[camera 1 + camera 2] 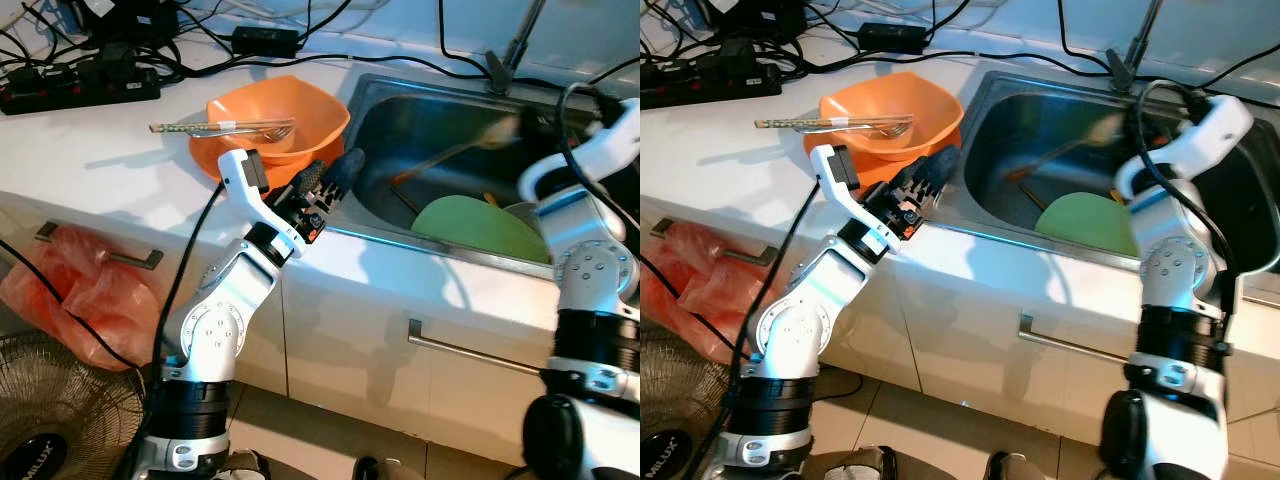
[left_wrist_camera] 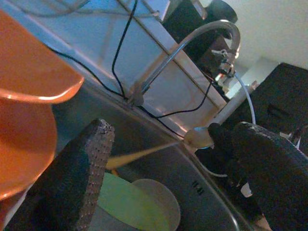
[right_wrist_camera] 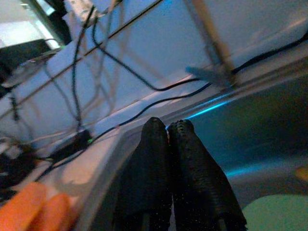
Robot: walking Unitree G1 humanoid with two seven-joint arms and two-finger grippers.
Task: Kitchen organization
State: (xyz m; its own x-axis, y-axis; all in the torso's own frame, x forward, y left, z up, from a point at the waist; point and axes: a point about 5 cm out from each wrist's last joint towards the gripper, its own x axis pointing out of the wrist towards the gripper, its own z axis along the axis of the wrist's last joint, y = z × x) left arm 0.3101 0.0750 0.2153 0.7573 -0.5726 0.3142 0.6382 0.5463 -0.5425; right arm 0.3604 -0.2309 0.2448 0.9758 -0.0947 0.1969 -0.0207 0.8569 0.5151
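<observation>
An orange bowl stands on the white counter left of the steel sink, with chopsticks and a fork laid across its rim. My left gripper is open at the sink's left edge, beside the bowl, with nothing between its fingers. My right gripper hangs over the sink with its fingers pressed shut. A blurred pale spoon slants down from its tips into the basin and looks held by its head. A green plate and a pale bowl lie in the sink.
A tap rises behind the sink. A power strip and cables cover the counter's back. An orange plastic bag hangs on the cabinet by a fan. A drawer handle sits below the sink.
</observation>
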